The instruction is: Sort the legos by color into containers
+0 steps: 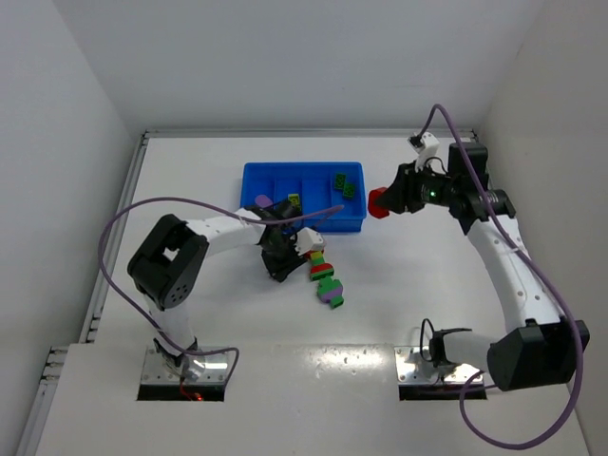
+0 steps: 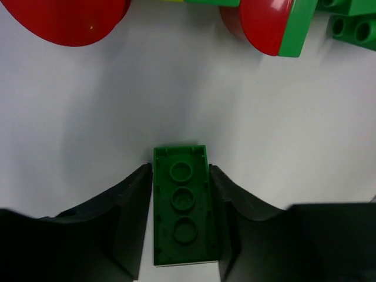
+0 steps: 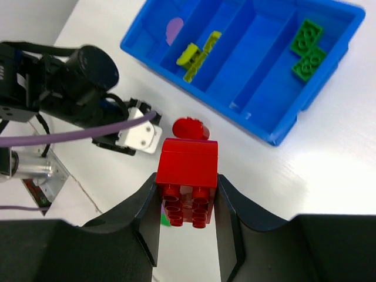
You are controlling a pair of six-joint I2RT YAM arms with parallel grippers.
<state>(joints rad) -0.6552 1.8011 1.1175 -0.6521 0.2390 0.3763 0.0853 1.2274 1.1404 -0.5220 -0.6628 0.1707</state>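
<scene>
**Only the right arm had a brick, drop-off looked next**

Top view: the right gripper (image 1: 382, 201) held a red brick (image 1: 376, 203) just right of the blue tray (image 1: 255, 176). The left gripper (image 1: 283, 256) sat just in front of the tray, beside the mixed stack (image 1: 326, 282).

Left wrist: its fingers were opening around a green brick (image 2: 181, 205).

Right wrist: the red brick was pinched tight. My guess is it needed the tray's bare compartment, and the green one needed to join the sorted greens (image 3: 307, 50).

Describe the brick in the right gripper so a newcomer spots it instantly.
Start at the blue tray; just off its right end hangs the right gripper. It grips a rounded red brick, like the rounded red pieces in the stack near the left arm.
</scene>
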